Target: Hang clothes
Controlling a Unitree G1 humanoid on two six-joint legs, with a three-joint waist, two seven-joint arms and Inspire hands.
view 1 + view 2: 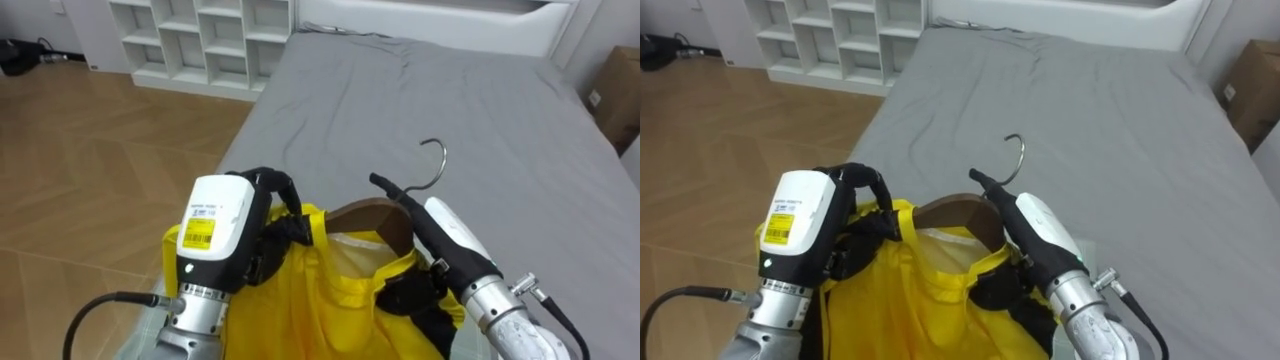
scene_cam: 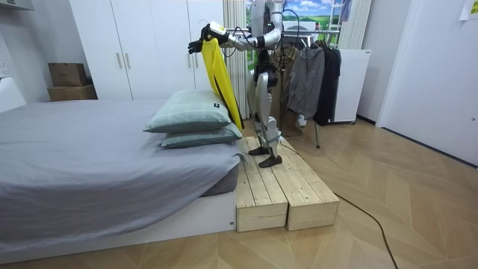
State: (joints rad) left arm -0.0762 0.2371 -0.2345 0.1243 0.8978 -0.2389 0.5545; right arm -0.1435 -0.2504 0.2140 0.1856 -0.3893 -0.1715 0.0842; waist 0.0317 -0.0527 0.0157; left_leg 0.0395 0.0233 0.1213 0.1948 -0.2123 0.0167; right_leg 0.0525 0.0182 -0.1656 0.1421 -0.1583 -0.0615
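Note:
A yellow garment (image 1: 320, 290) hangs from a brown wooden hanger (image 1: 375, 215) whose metal hook (image 1: 437, 160) points away from me over the grey bed (image 1: 480, 110). My left hand (image 1: 265, 220) is shut on the garment's left shoulder, its dark fingers curled into the cloth. On the other side, my right hand (image 1: 440, 240) is open beside the hanger's right arm, where the cloth covers it. In the room view I stand on a wooden platform (image 2: 276, 187) at the bed's foot end, holding the yellow garment (image 2: 219, 75) high over the pillows (image 2: 190, 119).
A clothes rack (image 2: 314, 71) with dark garments stands right behind me. A white cubby shelf (image 1: 200, 40) sits beyond the bed's far left corner, and a cardboard box (image 1: 618, 85) to the bed's right. Wooden floor (image 1: 90, 170) lies left of the bed.

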